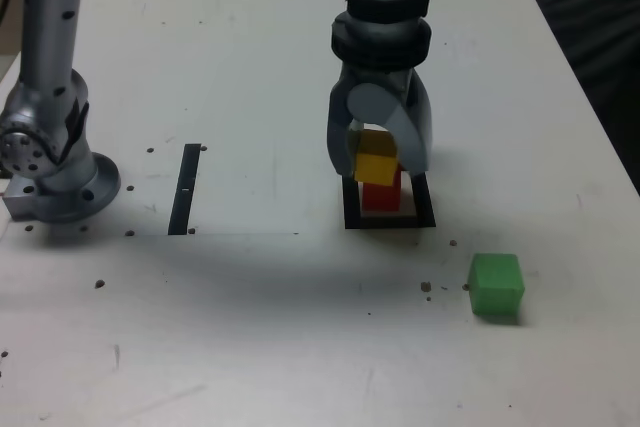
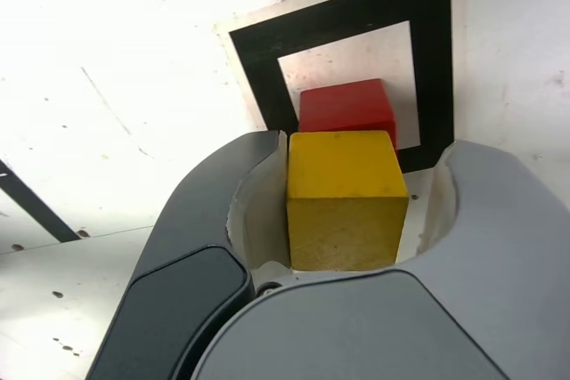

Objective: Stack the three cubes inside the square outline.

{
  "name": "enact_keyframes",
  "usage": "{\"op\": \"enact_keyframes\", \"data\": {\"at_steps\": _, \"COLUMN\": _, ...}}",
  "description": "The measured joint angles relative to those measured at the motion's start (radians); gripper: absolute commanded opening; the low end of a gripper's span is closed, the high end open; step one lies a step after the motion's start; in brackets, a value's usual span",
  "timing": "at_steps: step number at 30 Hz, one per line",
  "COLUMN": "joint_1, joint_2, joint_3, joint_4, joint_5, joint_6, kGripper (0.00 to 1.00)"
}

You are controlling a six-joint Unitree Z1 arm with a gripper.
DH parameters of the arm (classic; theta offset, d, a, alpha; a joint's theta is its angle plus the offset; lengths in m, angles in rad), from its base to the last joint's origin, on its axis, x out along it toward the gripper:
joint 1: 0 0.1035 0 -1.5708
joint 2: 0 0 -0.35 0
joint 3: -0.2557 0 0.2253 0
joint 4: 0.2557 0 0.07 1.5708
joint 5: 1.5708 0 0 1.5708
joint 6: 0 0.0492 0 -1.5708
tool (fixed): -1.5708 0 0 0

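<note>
The yellow cube (image 1: 377, 167) (image 2: 346, 198) rests on top of the red cube (image 1: 381, 197) (image 2: 347, 109), which stands inside the square outline (image 1: 390, 220) (image 2: 258, 68). My gripper (image 1: 378, 152) (image 2: 361, 149) hangs straight down around the yellow cube. One jaw lies against the cube's side, and a narrow gap shows between the cube and the other jaw, so the jaws stand open around it. The green cube (image 1: 496, 285) sits alone on the table, nearer the camera and toward the exterior view's right.
A thin black strip (image 1: 185, 187) lies on the white table to the exterior view's left of the outline. The arm's base (image 1: 50, 157) stands at the far left. The table's left edge runs close by.
</note>
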Motion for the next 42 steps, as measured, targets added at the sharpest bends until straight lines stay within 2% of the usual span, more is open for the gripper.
{"op": "enact_keyframes", "data": {"at_steps": 11, "joint_1": 0.000, "joint_2": -0.025, "joint_3": 0.011, "joint_4": -0.010, "joint_5": 0.005, "joint_6": 0.001, "kGripper": 1.00}}
{"op": "enact_keyframes", "data": {"at_steps": 16, "joint_1": 0.000, "joint_2": -0.081, "joint_3": 0.053, "joint_4": -0.010, "joint_5": 0.012, "joint_6": -0.007, "kGripper": 1.00}}
{"op": "enact_keyframes", "data": {"at_steps": 21, "joint_1": -0.033, "joint_2": -0.130, "joint_3": 0.056, "joint_4": -0.007, "joint_5": 0.057, "joint_6": -0.027, "kGripper": 1.00}}
{"op": "enact_keyframes", "data": {"at_steps": 25, "joint_1": -0.088, "joint_2": -0.143, "joint_3": -0.018, "joint_4": 0.044, "joint_5": 0.116, "joint_6": -0.037, "kGripper": 1.00}}
{"op": "enact_keyframes", "data": {"at_steps": 27, "joint_1": -0.102, "joint_2": -0.143, "joint_3": -0.038, "joint_4": 0.064, "joint_5": 0.128, "joint_6": -0.037, "kGripper": 1.00}}
{"op": "enact_keyframes", "data": {"at_steps": 30, "joint_1": -0.135, "joint_2": -0.121, "joint_3": -0.108, "joint_4": 0.127, "joint_5": 0.161, "joint_6": -0.034, "kGripper": 1.00}}
{"op": "enact_keyframes", "data": {"at_steps": 32, "joint_1": -0.165, "joint_2": -0.100, "joint_3": -0.157, "joint_4": 0.155, "joint_5": 0.170, "joint_6": -0.025, "kGripper": 1.00}}
{"op": "enact_keyframes", "data": {"at_steps": 42, "joint_1": -0.264, "joint_2": 0.057, "joint_3": -0.355, "joint_4": 0.222, "joint_5": 0.177, "joint_6": -0.009, "kGripper": 1.00}}
